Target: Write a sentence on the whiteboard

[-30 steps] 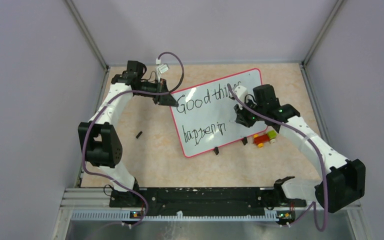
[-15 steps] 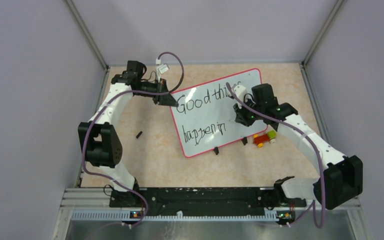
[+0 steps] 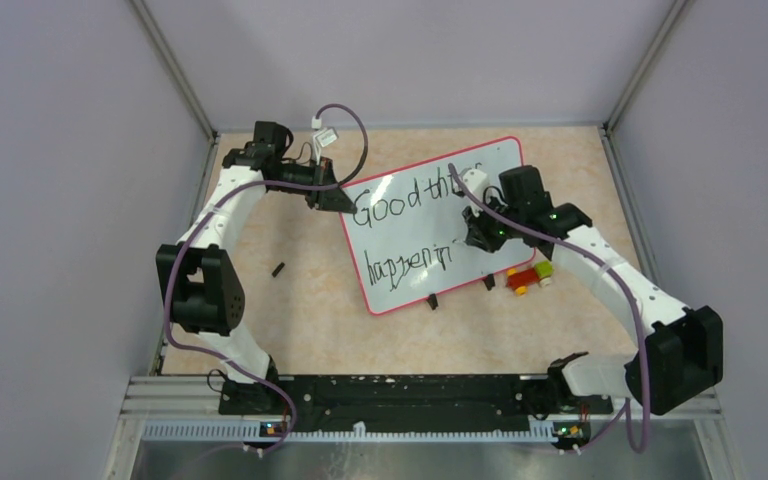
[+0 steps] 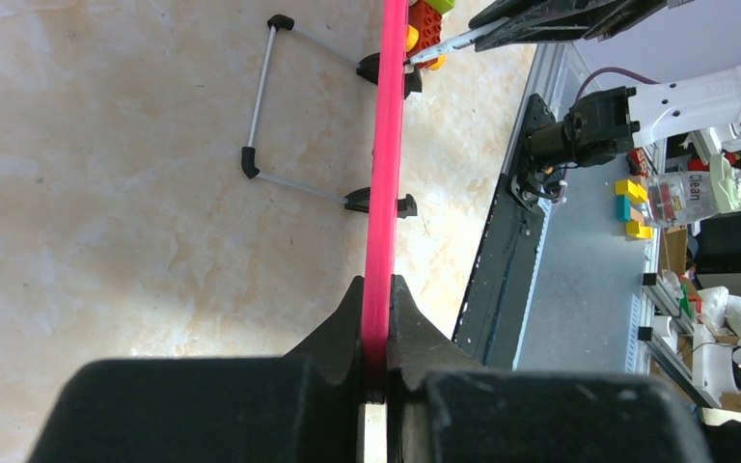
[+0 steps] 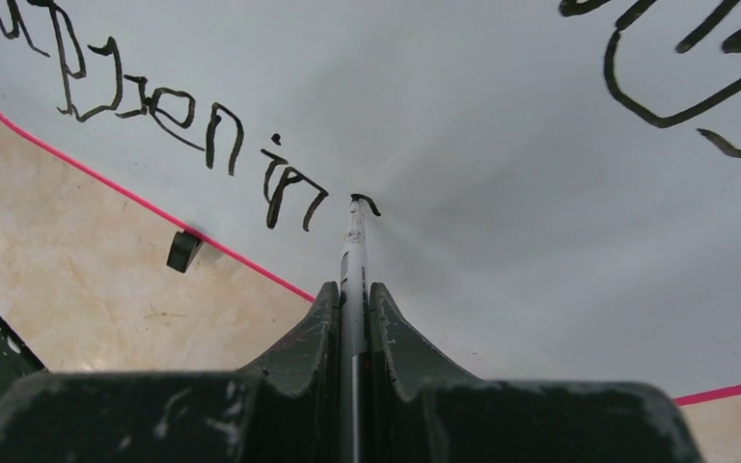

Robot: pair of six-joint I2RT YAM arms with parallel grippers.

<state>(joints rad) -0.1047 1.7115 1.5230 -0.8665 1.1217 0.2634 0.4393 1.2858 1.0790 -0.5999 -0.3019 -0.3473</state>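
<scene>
The whiteboard (image 3: 410, 235), white with a red frame, lies tilted on the table. The sentence (image 3: 405, 195) reads "Good thi…" above "happenin" in black; its end is hidden behind my right arm. My left gripper (image 3: 345, 203) is shut on the board's red edge (image 4: 382, 212) at its left corner. My right gripper (image 3: 475, 235) is shut on a white marker (image 5: 352, 260). The marker's tip touches the board just right of "happenin" (image 5: 154, 101), at a short fresh stroke (image 5: 365, 201).
A red, yellow and green toy block (image 3: 528, 277) lies by the board's near right edge. A small black cap (image 3: 278, 269) lies on the table left of the board. The board's black feet (image 3: 432, 300) and wire stand (image 4: 270, 96) stick out.
My right gripper has shifted slightly left and up with the marker, nearer the end of "happenin". The left arm and the board have not moved.
</scene>
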